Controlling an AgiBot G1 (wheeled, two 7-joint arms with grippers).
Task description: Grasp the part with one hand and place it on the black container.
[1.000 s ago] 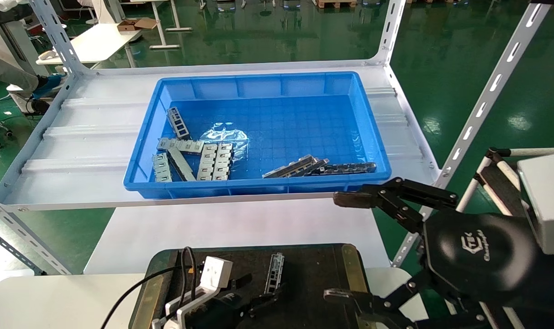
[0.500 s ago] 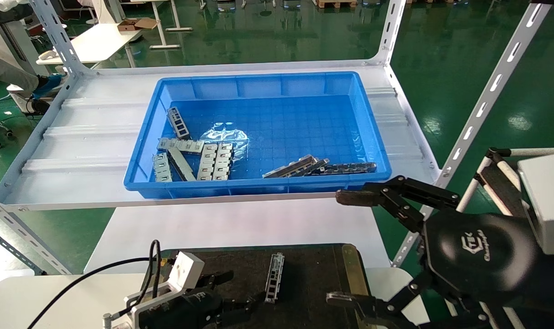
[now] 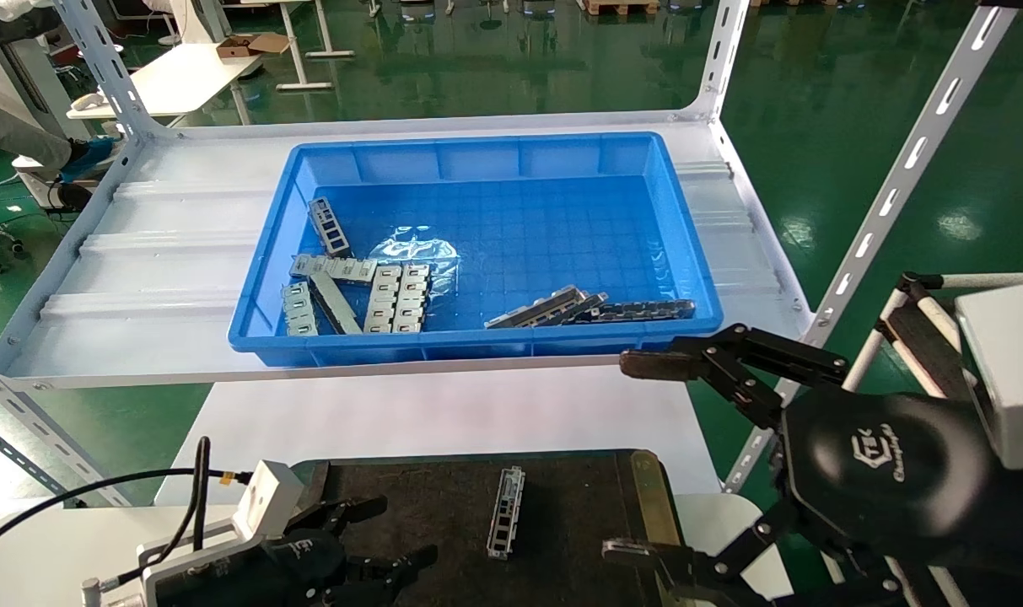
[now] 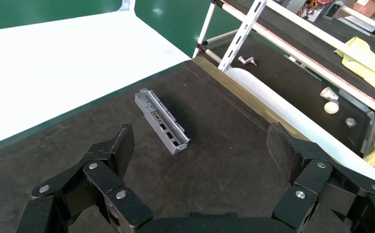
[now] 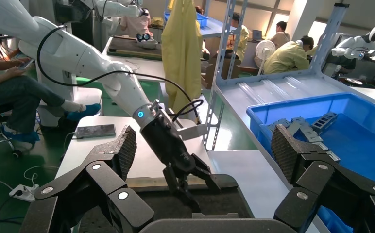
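Note:
The part [image 3: 506, 512], a narrow silver channel with cutouts, lies free on the black container [image 3: 578, 497] near the far edge. It also shows in the left wrist view [image 4: 162, 121], lying on the container's dark surface [image 4: 224, 165]. My left gripper [image 3: 397, 531] is open and empty, low over the container's left end, a short way left of the part; the part lies beyond its fingertips [image 4: 123, 141]. The right wrist view shows it too [image 5: 190, 187]. My right gripper [image 3: 638, 457] is open and empty, held above the container's right edge.
A deep blue bin [image 3: 477, 346] with several silver parts stands on the white shelf behind. Slotted shelf posts [image 3: 891, 194] rise at the right. A white table top [image 3: 444, 413] lies between shelf and container. People sit behind in the right wrist view [image 5: 10, 82].
My left gripper has drawn back to the left, away from the part, which stays lying on the black container. The right arm has barely moved.

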